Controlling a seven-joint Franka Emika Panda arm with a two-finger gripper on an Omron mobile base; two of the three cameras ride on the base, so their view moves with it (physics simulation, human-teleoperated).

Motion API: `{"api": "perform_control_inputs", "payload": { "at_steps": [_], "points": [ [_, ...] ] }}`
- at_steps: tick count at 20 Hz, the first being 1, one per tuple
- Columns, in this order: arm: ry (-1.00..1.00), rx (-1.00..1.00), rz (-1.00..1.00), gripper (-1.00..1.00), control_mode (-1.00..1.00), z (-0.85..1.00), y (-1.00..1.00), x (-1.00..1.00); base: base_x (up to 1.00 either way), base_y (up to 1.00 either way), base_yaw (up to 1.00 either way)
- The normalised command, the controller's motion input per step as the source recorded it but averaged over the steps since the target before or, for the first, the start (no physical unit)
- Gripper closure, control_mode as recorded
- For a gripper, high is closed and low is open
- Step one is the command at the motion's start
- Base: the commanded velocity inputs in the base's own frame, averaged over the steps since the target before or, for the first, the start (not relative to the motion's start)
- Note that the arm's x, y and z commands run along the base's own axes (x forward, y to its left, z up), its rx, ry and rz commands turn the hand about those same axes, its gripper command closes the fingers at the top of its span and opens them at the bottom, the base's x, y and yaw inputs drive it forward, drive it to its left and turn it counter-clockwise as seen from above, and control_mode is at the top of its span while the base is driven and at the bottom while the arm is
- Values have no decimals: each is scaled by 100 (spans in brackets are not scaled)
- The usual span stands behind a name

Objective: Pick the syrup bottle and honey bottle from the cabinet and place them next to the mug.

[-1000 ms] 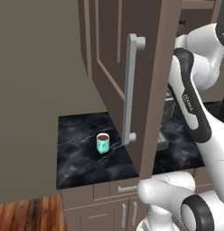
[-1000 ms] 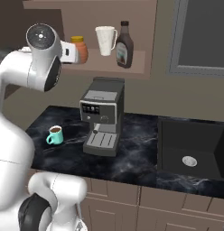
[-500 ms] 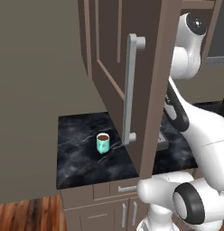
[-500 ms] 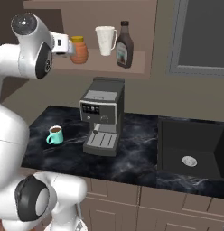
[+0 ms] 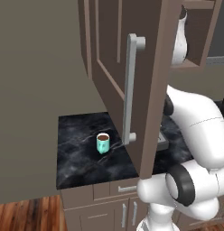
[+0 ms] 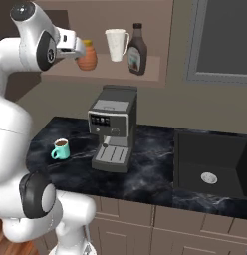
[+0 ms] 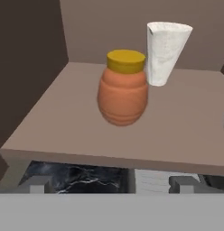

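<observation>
The honey bottle (image 6: 87,59), squat and orange with a yellow cap, stands at the left of the open cabinet's shelf (image 6: 151,67). The tall dark syrup bottle (image 6: 137,50) stands further right on that shelf. My gripper (image 6: 78,50) hovers open at shelf height, just left of the honey bottle. In the hand view the honey bottle (image 7: 122,92) stands straight ahead on the shelf (image 7: 186,135), beyond my open gripper (image 7: 111,184) at the shelf's front edge. The teal mug (image 6: 61,148) sits on the black counter, left of the coffee machine. It also appears as the mug (image 5: 103,143) beneath the cabinet door (image 5: 150,67).
A white cup (image 6: 116,45) stands between the two bottles, close behind the honey bottle as the white cup (image 7: 165,52). A grey coffee machine (image 6: 111,128) occupies the counter under the shelf. A sink (image 6: 210,164) lies to the right. The open door's bar handle (image 5: 130,90) juts out.
My arm has swung upward and the hand has risen to shelf level, nearer the honey bottle. The jaws have stayed open. The bottles and mug have not moved.
</observation>
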Motion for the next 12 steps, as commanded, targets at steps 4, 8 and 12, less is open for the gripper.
{"api": "perform_control_inputs", "payload": {
  "at_steps": [4, 8, 12],
  "points": [
    [0, 0, -8, -100, -100, -2, -8, 56, 0, 0, 0],
    [0, 0, -2, -100, -100, 6, -8, 55, 0, 0, 0],
    [0, 0, 0, -100, -100, 9, -8, 44, 0, 0, 0]
  ]
}}
